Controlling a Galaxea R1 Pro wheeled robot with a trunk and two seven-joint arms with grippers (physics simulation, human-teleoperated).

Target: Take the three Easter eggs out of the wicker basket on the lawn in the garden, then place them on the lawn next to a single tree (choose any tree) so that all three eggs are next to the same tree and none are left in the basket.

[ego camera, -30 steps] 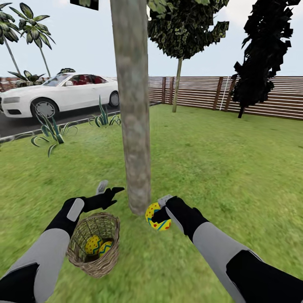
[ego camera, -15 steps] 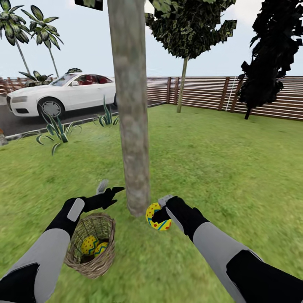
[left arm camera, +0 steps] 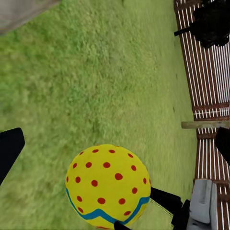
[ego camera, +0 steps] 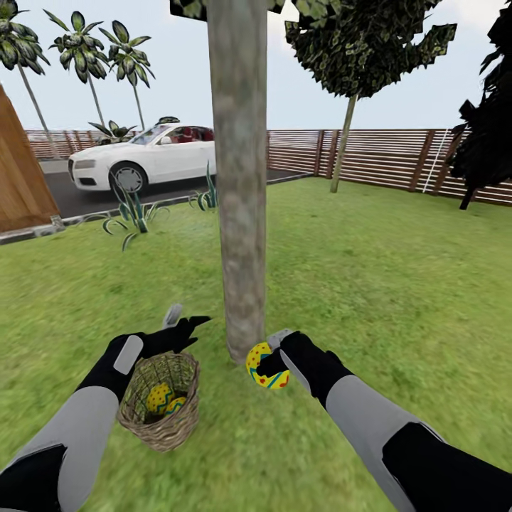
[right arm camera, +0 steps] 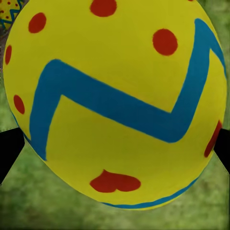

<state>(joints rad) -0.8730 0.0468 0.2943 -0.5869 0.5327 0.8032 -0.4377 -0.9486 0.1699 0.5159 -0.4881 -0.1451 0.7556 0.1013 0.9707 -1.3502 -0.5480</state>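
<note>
In the head view my right gripper is shut on a yellow Easter egg with blue zigzag and red dots, held low beside the base of the thick grey-brown tree. The same egg looms close in the right wrist view and shows in the left wrist view. The wicker basket stands on the lawn left of the trunk, with two eggs inside. My left gripper hangs open just beyond the basket's far rim, holding nothing.
A white car stands on the dark driveway at the back left, behind spiky plants. A slatted wooden fence runs along the far side, with a thin-trunk tree in front. Open grass spreads right of the trunk.
The whole view has swung, so trunk, car and fence sit further right in the picture. Both arms keep their pose and the right gripper still holds the egg.
</note>
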